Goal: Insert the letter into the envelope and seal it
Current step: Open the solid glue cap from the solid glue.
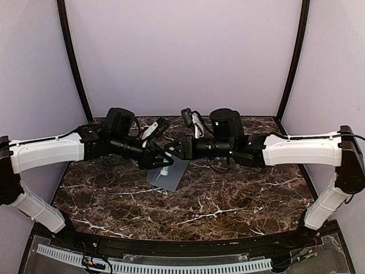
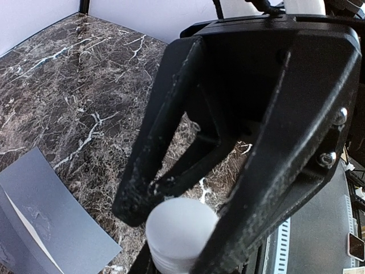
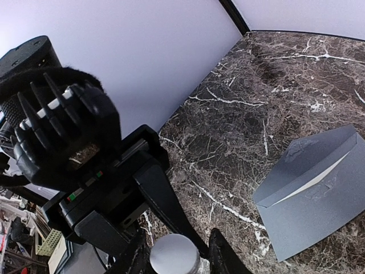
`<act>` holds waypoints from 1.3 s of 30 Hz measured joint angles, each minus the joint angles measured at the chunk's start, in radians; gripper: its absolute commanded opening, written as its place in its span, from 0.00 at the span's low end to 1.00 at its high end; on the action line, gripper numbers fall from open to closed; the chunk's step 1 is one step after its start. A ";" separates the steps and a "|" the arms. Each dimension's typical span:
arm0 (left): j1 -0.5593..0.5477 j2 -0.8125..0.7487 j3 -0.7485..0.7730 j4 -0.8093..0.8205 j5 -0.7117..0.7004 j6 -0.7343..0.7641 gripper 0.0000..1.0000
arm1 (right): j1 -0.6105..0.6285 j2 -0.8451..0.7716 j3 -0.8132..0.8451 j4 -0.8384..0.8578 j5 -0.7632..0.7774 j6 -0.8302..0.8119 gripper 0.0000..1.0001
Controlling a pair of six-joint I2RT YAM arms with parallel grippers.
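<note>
The grey envelope [image 1: 173, 178] lies flat on the dark marble table [image 1: 239, 200] just below both grippers. It also shows in the left wrist view [image 2: 45, 222] and in the right wrist view [image 3: 319, 200], with a pale line along its flap edge. The letter is not in view. A small white glue stick [image 1: 165, 170] hangs above the envelope. My left gripper [image 1: 157, 161] and my right gripper [image 1: 170, 152] meet around it, and the left is shut on it while the right is still closing. Its round white top shows between the fingers in the left wrist view [image 2: 181, 225] and in the right wrist view [image 3: 174, 256].
Both arms stretch inward from the sides and cross the middle of the table. Lilac walls with black poles [image 1: 71, 57] close the back and sides. A black rail and a white cable strip [image 1: 171, 265] run along the near edge.
</note>
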 measured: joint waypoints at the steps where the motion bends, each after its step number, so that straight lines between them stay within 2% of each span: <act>1: 0.000 0.004 0.000 0.000 0.000 -0.003 0.01 | 0.002 0.001 0.000 0.003 -0.001 -0.002 0.28; 8: -0.002 0.009 0.000 0.002 0.005 -0.034 0.03 | 0.007 0.005 0.000 0.005 0.006 -0.005 0.14; 12: -0.002 0.009 0.000 0.004 0.004 -0.045 0.27 | 0.007 0.005 0.000 0.005 0.011 -0.009 0.07; 13: -0.002 0.009 0.000 0.006 0.004 -0.047 0.38 | 0.008 0.005 0.000 0.006 0.014 -0.009 0.07; 15: -0.002 0.009 0.000 0.008 0.005 -0.043 0.47 | 0.008 0.005 -0.002 0.008 0.021 -0.003 0.06; 18: -0.002 0.009 -0.001 0.022 0.006 -0.044 0.49 | 0.008 0.003 -0.005 0.014 0.031 0.007 0.06; 24: -0.002 0.009 -0.001 0.025 0.008 -0.042 0.43 | 0.008 -0.016 -0.013 0.013 0.062 0.013 0.06; 28: -0.002 0.009 -0.001 0.024 0.002 -0.040 0.22 | 0.008 -0.037 -0.018 0.014 0.079 0.013 0.06; 34: -0.003 0.010 -0.001 0.027 -0.006 -0.031 0.00 | 0.005 -0.047 -0.026 0.015 0.087 0.017 0.03; 39: -0.004 0.011 -0.001 0.027 -0.008 -0.029 0.00 | 0.000 -0.050 -0.037 0.027 0.098 0.025 0.03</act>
